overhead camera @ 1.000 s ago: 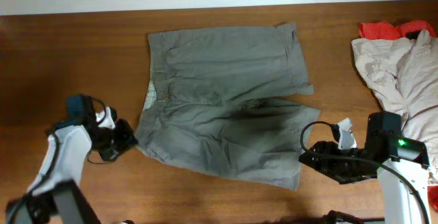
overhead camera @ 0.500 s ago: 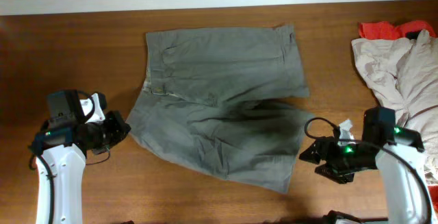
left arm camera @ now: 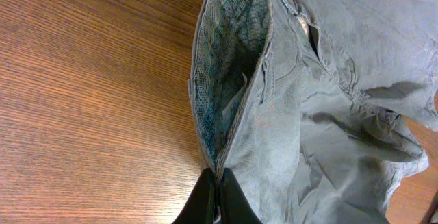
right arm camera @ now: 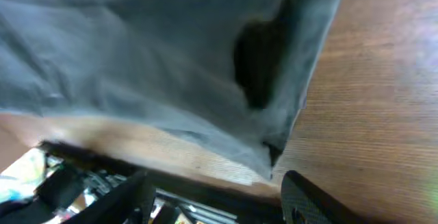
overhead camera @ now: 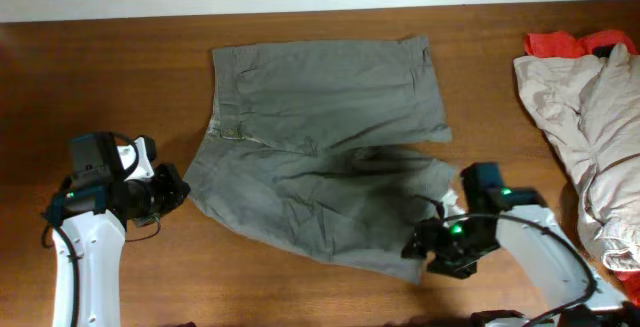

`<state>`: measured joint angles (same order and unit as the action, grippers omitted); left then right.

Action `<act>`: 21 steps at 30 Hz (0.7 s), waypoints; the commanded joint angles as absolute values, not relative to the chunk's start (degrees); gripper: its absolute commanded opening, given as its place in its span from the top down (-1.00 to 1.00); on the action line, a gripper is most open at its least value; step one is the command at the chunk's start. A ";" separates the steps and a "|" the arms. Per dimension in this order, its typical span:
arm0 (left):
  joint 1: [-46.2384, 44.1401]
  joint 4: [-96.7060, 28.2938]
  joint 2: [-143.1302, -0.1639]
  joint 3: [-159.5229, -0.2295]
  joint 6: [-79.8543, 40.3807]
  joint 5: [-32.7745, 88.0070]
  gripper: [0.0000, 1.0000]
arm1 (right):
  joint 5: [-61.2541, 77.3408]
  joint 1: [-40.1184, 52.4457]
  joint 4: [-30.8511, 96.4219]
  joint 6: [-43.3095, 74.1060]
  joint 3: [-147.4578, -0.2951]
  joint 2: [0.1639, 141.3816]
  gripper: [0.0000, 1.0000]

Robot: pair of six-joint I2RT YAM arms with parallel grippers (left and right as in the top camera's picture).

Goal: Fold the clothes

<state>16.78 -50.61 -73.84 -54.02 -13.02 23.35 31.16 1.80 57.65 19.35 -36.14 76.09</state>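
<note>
The grey-olive shorts [overhead camera: 320,167] lie mid-table, waistband to the left and both legs pointing right. My left gripper [overhead camera: 183,189] is shut on the near corner of the waistband; in the left wrist view its black fingertips [left arm camera: 217,183] pinch the band's edge, with the patterned inner lining [left arm camera: 226,80] showing above. My right gripper [overhead camera: 420,250] is at the near leg's hem corner. In the right wrist view it [right arm camera: 219,193] stands open, its fingers [right arm camera: 301,196] wide apart, and the hem corner [right arm camera: 270,159] hangs just above the gap, ungripped.
A pale beige garment [overhead camera: 590,117] is heaped at the right edge, with a red cloth [overhead camera: 570,42] behind it. The brown wooden table [overhead camera: 100,77] ends close in front of both arms; its front edge [right arm camera: 205,176] runs right by the right fingers.
The left gripper drew the waistband corner up and a little left, then held still. The right gripper moved left and down, from beside the near leg to its hem corner, staying open.
</note>
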 commanded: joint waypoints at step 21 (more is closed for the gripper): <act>16.60 -50.15 -72.84 -54.70 -11.88 22.68 0.99 | 27.59 4.97 47.51 38.04 -25.98 76.25 -0.04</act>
